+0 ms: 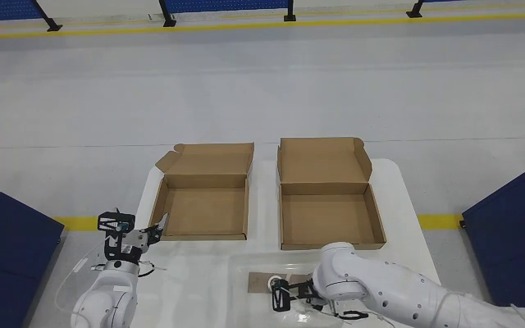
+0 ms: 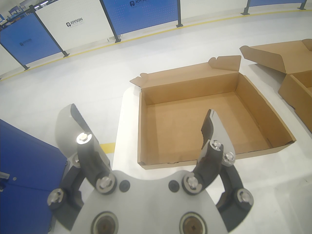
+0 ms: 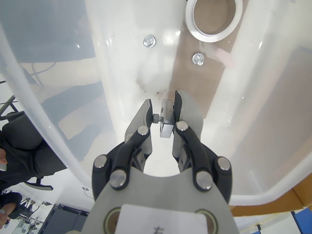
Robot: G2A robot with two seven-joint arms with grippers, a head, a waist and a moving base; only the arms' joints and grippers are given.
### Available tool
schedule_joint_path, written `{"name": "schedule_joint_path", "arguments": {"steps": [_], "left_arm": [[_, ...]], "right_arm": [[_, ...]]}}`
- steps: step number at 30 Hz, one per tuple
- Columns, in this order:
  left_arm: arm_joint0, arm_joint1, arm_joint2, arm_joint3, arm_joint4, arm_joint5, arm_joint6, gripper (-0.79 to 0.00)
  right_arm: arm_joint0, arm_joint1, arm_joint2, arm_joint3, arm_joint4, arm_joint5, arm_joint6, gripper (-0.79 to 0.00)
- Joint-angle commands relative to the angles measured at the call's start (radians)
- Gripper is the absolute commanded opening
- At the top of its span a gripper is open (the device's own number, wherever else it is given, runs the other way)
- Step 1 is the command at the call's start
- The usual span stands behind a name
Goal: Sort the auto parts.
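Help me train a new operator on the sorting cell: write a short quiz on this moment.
1. True or false: the left gripper is open and empty.
2. What does the right gripper clamp? A) a rubber hose B) a square metal block with a stud C) a spark plug
3. How many loose parts lie in the clear bin, not counting the held one?

Key: 1 true. 2 B. 3 three: a metal ring and two small flanged fasteners.
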Motion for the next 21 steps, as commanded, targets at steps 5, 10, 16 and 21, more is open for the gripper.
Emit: {"name": "schedule_joint_path", "arguments": {"steps": [5, 10, 16, 21], "left_arm": [[0.0, 0.0, 0.0, 0.0, 0.0, 0.0, 0.0, 0.0], [0.0, 0.0, 0.0, 0.0, 0.0, 0.0, 0.0, 0.0], [0.0, 0.0, 0.0, 0.0, 0.0, 0.0, 0.0, 0.0], [0.0, 0.0, 0.0, 0.0, 0.0, 0.0, 0.0, 0.0]], "right_arm": [[-0.008, 0.012, 0.018, -0.006, 0.007, -0.02, -0.02, -0.785], [-0.008, 0.012, 0.018, -0.006, 0.007, -0.02, -0.02, -0.785], [-0.029, 0.037, 0.089, 0.03, 0.091, -0.134, -0.191, -0.785], [-0.084, 0.098, 0.206, 0.063, 0.182, -0.304, -0.348, -0.785]]}}
